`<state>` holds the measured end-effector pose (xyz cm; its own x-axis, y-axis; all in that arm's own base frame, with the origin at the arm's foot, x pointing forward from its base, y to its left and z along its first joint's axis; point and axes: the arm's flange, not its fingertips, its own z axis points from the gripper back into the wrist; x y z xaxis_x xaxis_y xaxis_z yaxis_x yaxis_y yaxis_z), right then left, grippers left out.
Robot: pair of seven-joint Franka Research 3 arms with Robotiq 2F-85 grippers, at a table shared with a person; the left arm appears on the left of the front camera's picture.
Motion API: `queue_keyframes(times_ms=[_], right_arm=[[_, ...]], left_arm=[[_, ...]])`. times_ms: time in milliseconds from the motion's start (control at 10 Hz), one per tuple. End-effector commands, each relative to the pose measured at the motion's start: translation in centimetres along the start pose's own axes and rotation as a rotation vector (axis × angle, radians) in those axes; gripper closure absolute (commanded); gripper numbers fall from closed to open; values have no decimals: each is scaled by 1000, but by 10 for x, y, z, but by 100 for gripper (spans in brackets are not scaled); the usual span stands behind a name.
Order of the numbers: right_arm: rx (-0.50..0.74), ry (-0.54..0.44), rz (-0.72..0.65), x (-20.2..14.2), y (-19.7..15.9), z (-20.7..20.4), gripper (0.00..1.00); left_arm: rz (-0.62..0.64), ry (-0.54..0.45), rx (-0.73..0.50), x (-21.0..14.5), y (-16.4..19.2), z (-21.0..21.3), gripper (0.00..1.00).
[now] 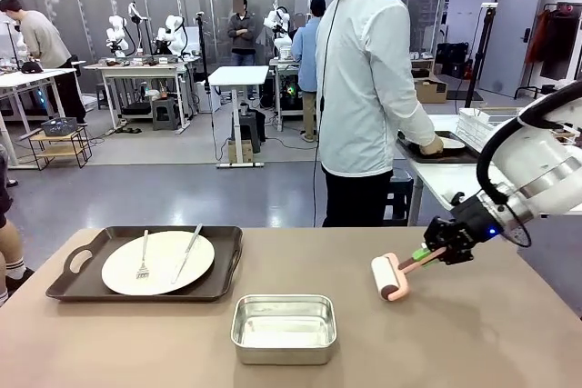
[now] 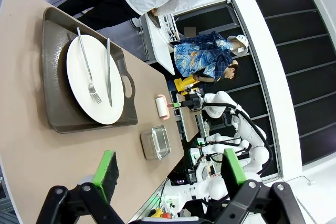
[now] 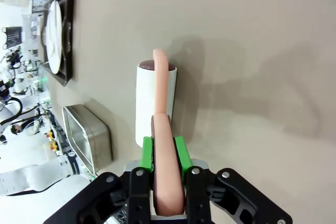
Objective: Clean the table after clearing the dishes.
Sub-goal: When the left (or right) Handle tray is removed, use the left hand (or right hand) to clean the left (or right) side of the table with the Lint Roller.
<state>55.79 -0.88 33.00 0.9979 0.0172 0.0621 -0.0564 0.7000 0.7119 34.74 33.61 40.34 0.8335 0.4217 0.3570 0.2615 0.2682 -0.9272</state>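
1. Presently, the roller point(image 1: 389, 277) is held by its pink handle in the right tool point(image 1: 426, 256), which is clamped narrowly on it; the green pads point(image 3: 148, 153) are pressed to either side of the handle.
2. The roller's white drum is set low over the right part of the tabletop point(image 1: 491, 343); whether it touches the surface cannot be told.
3. The left tool point(image 2: 169, 169) is held clear of everything, its jaws spread wide with nothing between them.
4. One plate point(image 1: 156, 263), with a fork point(image 1: 143, 256) and a knife point(image 1: 188, 252) laid on it, is carried by a dark tray point(image 1: 225, 270) at the left of the tabletop. A steel tin point(image 1: 283, 326) is set near the front middle, between tray and roller.
5. At the far side, a person point(image 1: 364, 88) is turned towards a side table point(image 1: 446, 179), where a hand point(image 1: 432, 144) is laid on a second tray point(image 1: 427, 154).
6. Clearing is judged to be done, with the cleaning step already prepared.
7. Next, the drum would have to be pressed flat and drawn in strokes over the bare surface, kept clear of the tin.
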Motion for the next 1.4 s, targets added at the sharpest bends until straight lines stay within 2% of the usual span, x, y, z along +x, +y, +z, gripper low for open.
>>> queue_keyframes(times_ms=[0,300,500,800,1000,1100,1300], right_arm=[[-285,-43,-34,6,-27,12,79],[-555,-16,-7,6,-16,39,79],[-673,17,-22,5,-8,47,79],[-921,-46,-80,6,-8,58,79],[-936,-52,-85,5,-7,54,79],[-867,-44,-65,0,2,58,79],[-806,-102,25,-19,38,90,79]], left_arm=[[-5,-1,-7,0,-2,3,0],[-5,-1,-7,0,-2,3,0],[-5,-1,-7,0,-2,3,0],[-5,-1,-7,0,-2,3,0],[-5,-1,-7,0,-2,3,0],[-5,-1,-7,0,-2,3,0],[-5,-1,-7,0,-2,3,0]])
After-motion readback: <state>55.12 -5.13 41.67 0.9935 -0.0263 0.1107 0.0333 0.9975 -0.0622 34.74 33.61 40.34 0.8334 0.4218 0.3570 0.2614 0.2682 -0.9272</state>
